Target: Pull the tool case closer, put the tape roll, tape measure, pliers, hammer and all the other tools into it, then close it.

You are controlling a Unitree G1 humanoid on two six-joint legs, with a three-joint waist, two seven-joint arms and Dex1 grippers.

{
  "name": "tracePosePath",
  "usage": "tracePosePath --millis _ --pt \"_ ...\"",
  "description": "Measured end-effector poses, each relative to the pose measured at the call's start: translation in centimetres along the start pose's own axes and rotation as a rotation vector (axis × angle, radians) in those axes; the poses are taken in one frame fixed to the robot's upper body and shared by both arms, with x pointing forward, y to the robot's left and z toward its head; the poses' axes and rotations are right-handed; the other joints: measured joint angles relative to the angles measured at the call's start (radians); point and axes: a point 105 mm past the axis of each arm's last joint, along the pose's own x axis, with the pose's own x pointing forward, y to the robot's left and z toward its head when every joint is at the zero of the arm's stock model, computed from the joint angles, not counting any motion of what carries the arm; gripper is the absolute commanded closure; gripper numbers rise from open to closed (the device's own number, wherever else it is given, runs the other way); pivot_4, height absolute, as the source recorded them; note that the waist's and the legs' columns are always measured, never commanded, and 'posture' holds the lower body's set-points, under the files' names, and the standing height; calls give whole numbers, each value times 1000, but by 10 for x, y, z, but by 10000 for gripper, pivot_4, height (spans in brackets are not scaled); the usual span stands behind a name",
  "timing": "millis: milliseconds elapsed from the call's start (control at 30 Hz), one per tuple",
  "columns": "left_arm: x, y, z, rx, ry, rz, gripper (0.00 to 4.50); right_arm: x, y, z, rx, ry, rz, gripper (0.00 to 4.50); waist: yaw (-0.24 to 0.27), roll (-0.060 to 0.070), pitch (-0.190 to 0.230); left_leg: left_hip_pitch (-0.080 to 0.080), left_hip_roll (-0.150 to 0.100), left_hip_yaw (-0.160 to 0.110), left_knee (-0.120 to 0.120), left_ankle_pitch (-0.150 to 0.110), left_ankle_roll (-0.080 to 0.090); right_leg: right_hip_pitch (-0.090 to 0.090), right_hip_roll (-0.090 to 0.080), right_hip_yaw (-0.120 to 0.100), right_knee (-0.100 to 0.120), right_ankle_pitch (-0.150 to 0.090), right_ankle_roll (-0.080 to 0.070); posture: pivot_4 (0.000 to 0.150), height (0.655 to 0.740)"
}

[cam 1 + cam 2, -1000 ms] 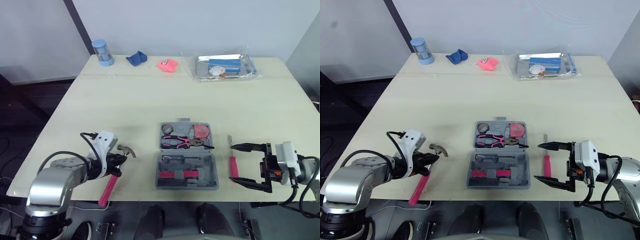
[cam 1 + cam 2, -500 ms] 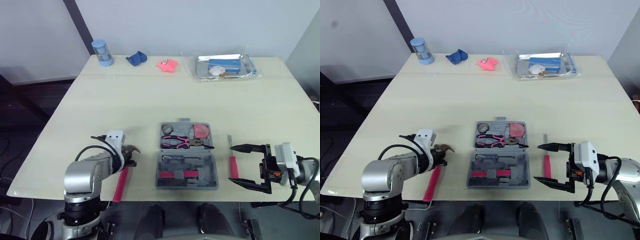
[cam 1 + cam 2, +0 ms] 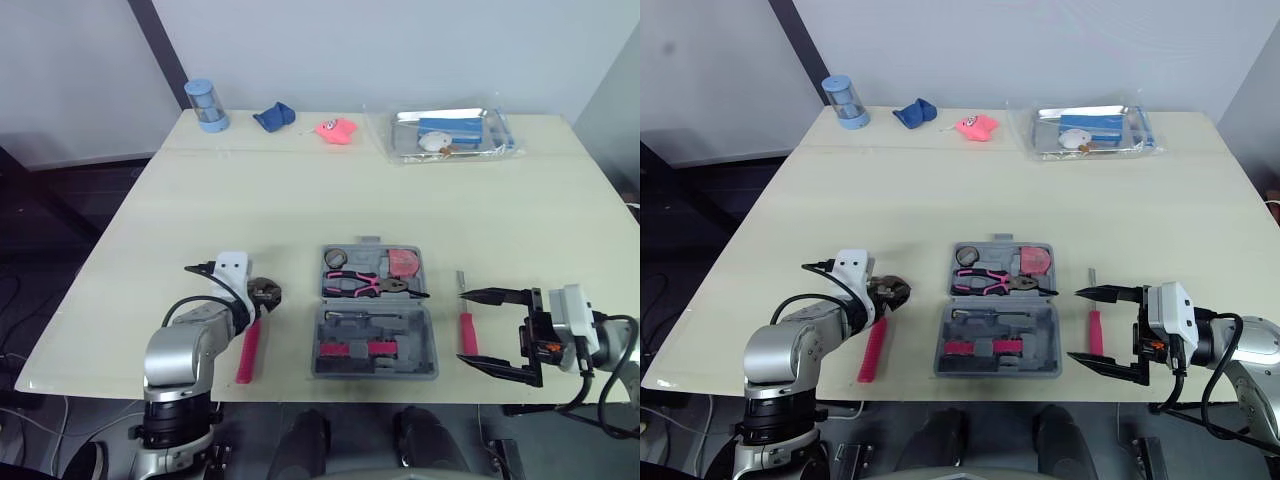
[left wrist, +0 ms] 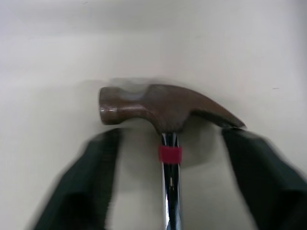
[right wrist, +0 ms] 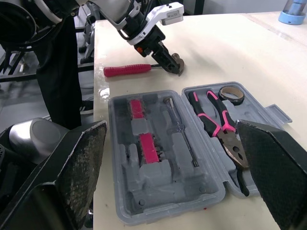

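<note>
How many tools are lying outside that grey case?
2. The hammer lies left of the tool case, its neck between the open jaws of the left gripper. The screwdriver lies right of the case, by the right gripper. The bag may hide more.

A plain lab or test room — one pale worktable before blank grey walls.

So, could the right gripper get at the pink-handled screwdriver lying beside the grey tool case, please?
Probably yes: the right gripper is open, and the pink-handled screwdriver lies by its fingertips, with nothing between them.
</note>
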Motion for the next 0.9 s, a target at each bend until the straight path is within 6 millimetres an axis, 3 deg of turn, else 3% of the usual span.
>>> tracePosePath --millis 267,433,533,633,767,900 --pt "-24 5 -20 42 -40 -24 1816 0 0 -1 3 4 -1 0 1 0 0 0 0 0 0 0 0 0 0 0 0 0 0 1500 7400" --pt "-23 -1 -6 43 -157 -53 1816 0 0 -1 1 3 -1 0 10 0 0 0 0 1 0 0 0 0 -1 0 -1 0 0 1500 7400" --pt "-12 -10 -4 37 -225 -77 1816 0 -2 1 -10 3 -1 0 14 0 0 0 0 1 0 0 0 0 -1 1 -2 0 0 1500 7400" --pt "-5 -7 -13 48 -223 -48 9811 0 -3 0 -9 4 -5 0 14 0 0 0 0 1 0 0 0 0 -1 1 -2 0 0 1500 7400" --pt "-4 -3 -21 18 -239 -19 28497 -1 -4 -2 -2 7 -10 0 19 0 0 0 0 1 0 0 0 0 -1 1 -2 0 0 1500 7400" --pt "-2 -5 -21 2 -267 -20 28497 -1 -4 -2 -3 7 -11 0 20 0 0 0 0 1 0 0 0 0 -1 1 -2 0 0 1500 7400"
